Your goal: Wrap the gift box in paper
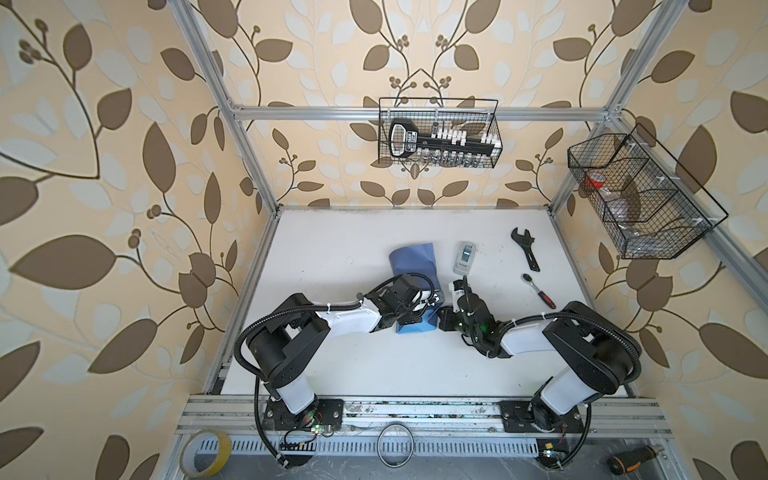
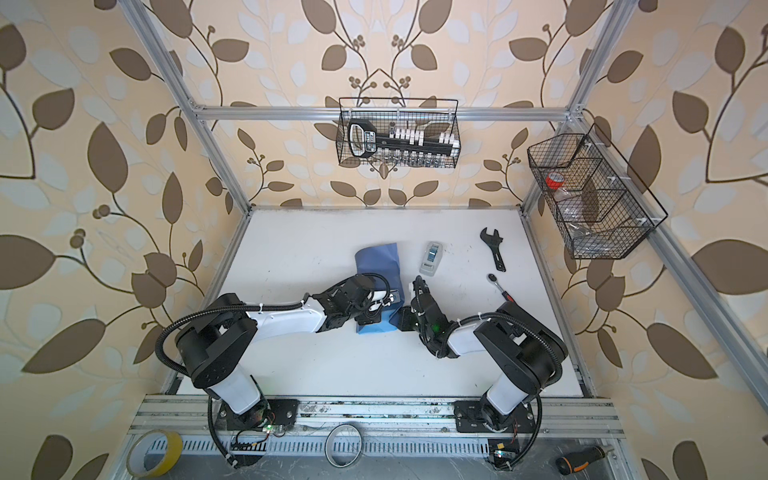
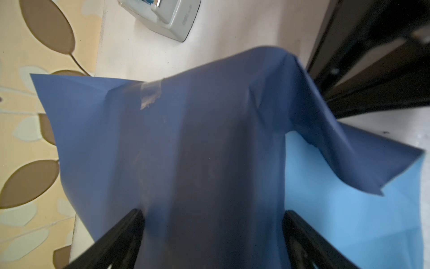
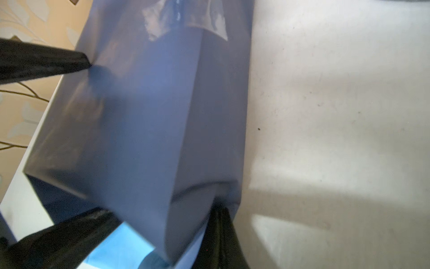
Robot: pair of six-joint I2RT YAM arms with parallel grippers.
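Slate-blue paper (image 1: 411,259) sheet tubed round hidden black gift box, worktop (image 1: 332,249) centre; long axis 12–6 o'clock, loose end at 6. Jaws of left gripper (image 3: 211,216) wide, astride it from 9, clamping nothing; right gripper (image 4: 220,209) jaws open, astride paper's end from 3, likely nearer.

You can read nothing here with certainty. The tape dispenser (image 3: 172,21) carries a short raised mark on its grey shell in the left wrist view, too blurred to make out. In a top view, the black-handled socket rail (image 1: 402,139) in the wire basket (image 1: 496,124) bears a white-lettered label, and the right arm (image 1: 532,332) a small white sticker (image 1: 458,296); both are too small to read.
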